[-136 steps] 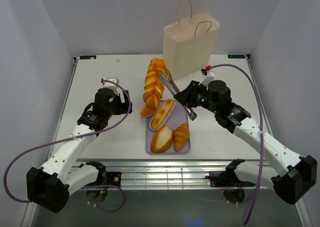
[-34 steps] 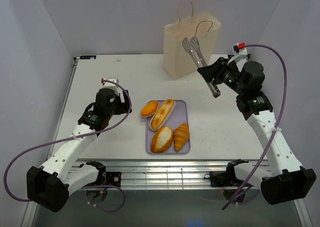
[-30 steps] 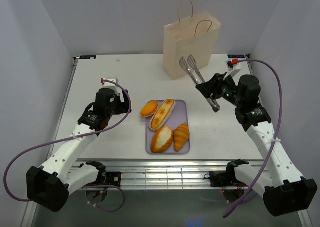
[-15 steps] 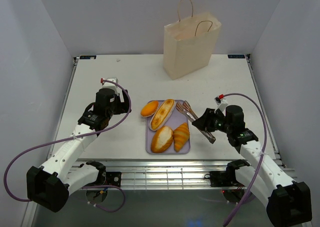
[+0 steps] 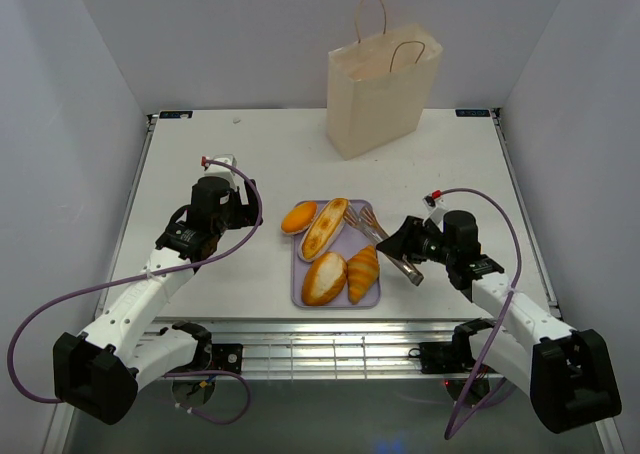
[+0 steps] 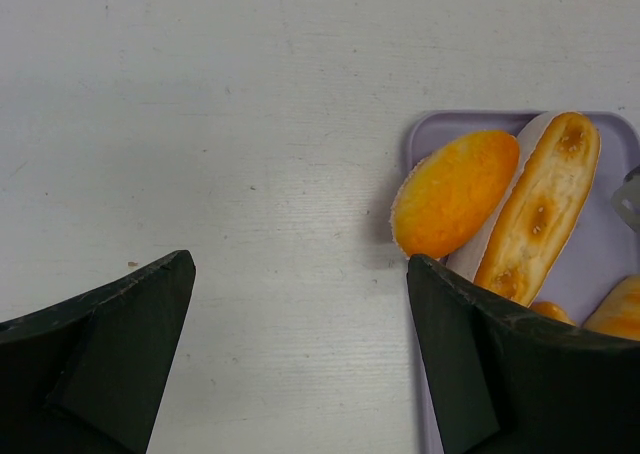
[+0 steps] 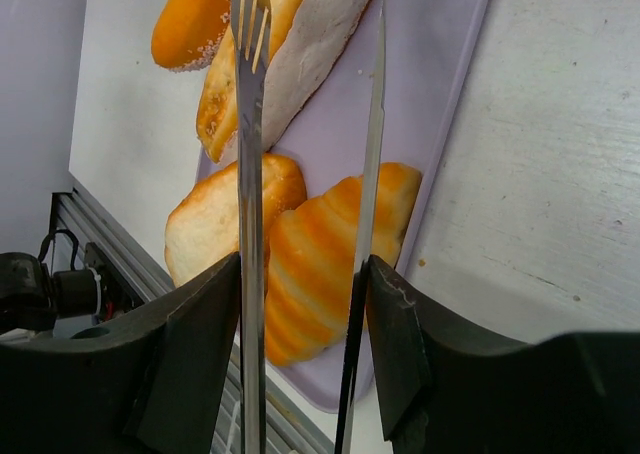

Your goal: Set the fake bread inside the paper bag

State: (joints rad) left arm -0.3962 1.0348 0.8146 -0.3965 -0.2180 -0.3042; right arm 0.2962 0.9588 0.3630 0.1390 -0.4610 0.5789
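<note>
Task in progress, with four pieces of fake bread (image 5: 324,278) left outside the paper bag (image 5: 383,94). The bag stands upright at the upper centre of the overhead view, well apart from the lilac tray (image 5: 372,298) at the centre of the table (image 5: 200,154); its mouth faces up, but its inside is hidden from every view, so whatever it holds cannot be told. The tray carries the four pieces: an oval roll (image 6: 455,189) overhanging its upper-left corner, a long roll (image 6: 540,209) on a pale liner beside it, a rounded bun (image 7: 225,224) at lower left, and a croissant (image 7: 320,274) at lower right. The right gripper (image 5: 408,244) clamps the handle end of metal tongs (image 7: 250,174), whose two arms are spread and reach over the tray; in the right wrist view their tips reach past the croissant without visibly pinching it. The left gripper (image 6: 300,274) is spread wide and empty, hovering over bare table left of the tray. Judged from this, each remaining piece has yet to be lifted and carried to the bag.
</note>
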